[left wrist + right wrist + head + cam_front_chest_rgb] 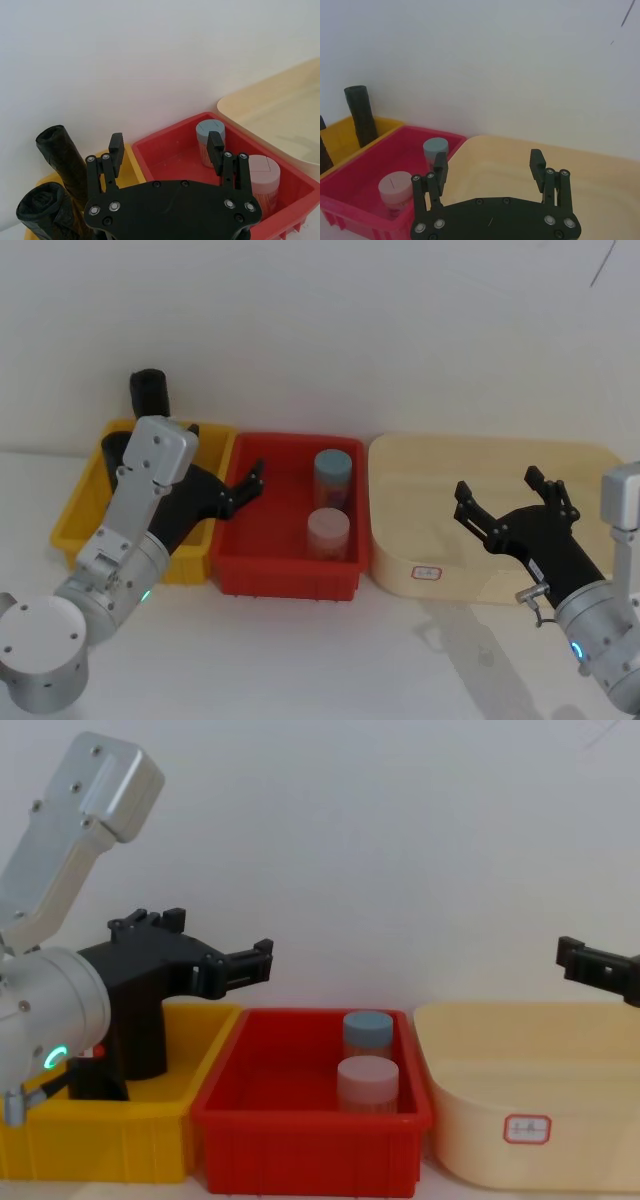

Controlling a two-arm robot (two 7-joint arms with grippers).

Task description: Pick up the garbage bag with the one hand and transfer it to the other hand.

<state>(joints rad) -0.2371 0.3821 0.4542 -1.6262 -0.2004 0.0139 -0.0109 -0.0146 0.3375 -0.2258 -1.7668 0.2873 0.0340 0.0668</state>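
Yellow plastic forms the bin [75,525] at 9 o'clock of the row. It holds two black rolls standing on end. The garbage bag [97,1082] appears to be the nearer roll, with a small red patch low on its side in the chest view. The second black roll [150,392] leans at the bin's 12 o'clock wall and rises above it.

The red bin [270,580] sits in the middle and touches the yellow bin. It holds a blue-lidded jar [333,475], with a pale pink-lidded jar [328,532] just beside it at 6 o'clock. The cream tub [400,570] stands at 3 o'clock of the red bin. It carries a small red-bordered label [427,572] on its 6 o'clock wall.

All three containers rest on a white desk [330,660] against a plain white wall [350,330].

The left claw [166,145], on the green-ringed arm, hangs above the junction of the yellow and red bins with its fingers spread apart and nothing between them. The right claw [497,485], on the blue-ringed arm, hangs over the cream tub, also spread apart and empty.

The left arm hides most of both rolls in the head view, and the sticker detail is hard to make out. The chest view cuts off the right claw at its 3 o'clock edge.
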